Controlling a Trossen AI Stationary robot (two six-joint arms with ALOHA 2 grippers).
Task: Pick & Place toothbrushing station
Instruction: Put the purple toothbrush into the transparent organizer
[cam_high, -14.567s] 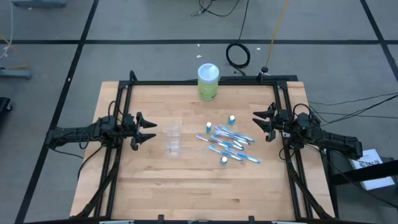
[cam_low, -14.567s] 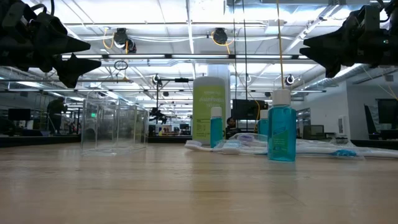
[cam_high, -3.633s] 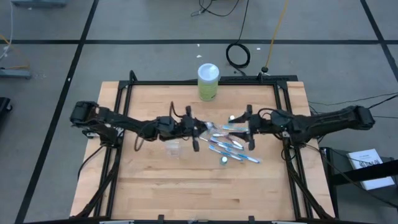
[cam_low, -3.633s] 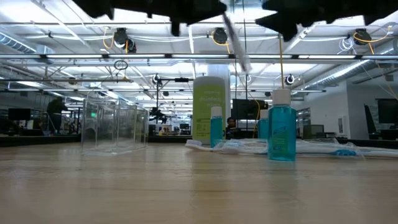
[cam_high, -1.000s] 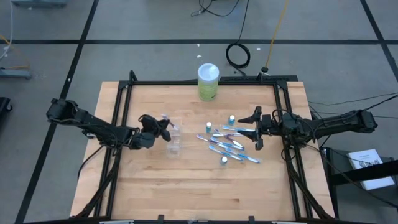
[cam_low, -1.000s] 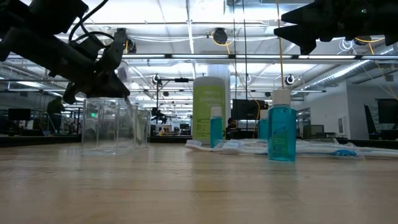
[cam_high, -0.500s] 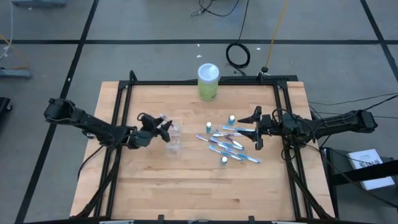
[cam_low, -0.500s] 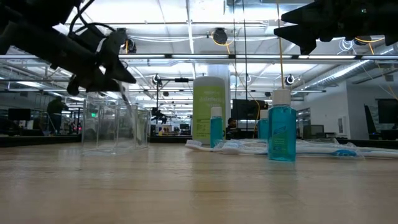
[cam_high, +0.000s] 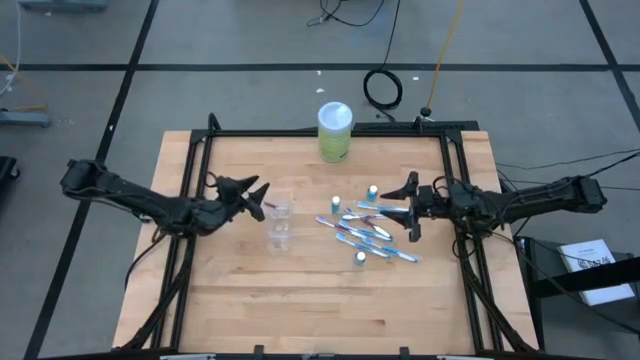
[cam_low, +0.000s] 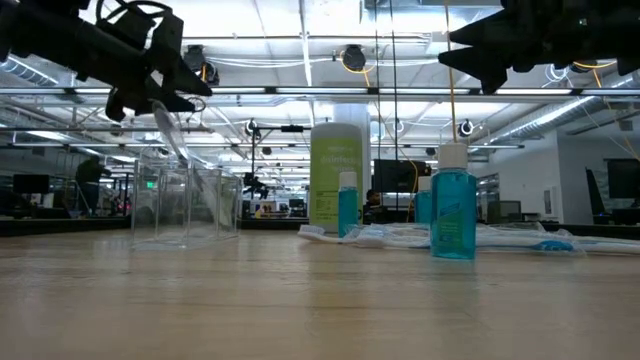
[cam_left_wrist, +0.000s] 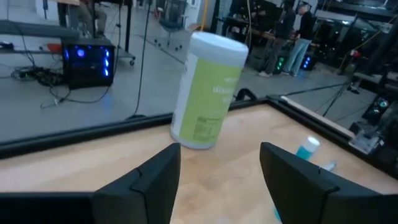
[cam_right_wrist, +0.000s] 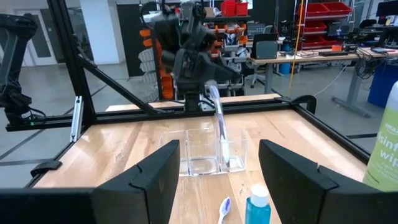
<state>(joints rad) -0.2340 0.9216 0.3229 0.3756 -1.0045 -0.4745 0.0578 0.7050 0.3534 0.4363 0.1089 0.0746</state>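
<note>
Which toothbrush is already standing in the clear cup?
The one toothbrush leaning upright in the clear cup, below the left gripper; the others lie flat on the table.

My bench (cam_high: 250, 280) is pale wood inside a black frame. On it stand a green canister (cam_high: 335, 132) at the far edge and a clear cup (cam_high: 279, 226) near the middle — beside that, loose toothbrushes (cam_high: 368, 233) and small teal tubes (cam_high: 360, 258) lie clustered together.

Left gripper (cam_high: 256, 193) hangs just beside the cup (cam_high: 280, 226), with my right gripper (cam_high: 409, 201) across the table.

I see one toothbrush (cam_right_wrist: 219, 129) standing tilted in the cup; beside the right gripper lie the other toothbrushes (cam_high: 366, 231) and tubes (cam_high: 361, 258), the canister (cam_high: 335, 132) behind them.
</note>
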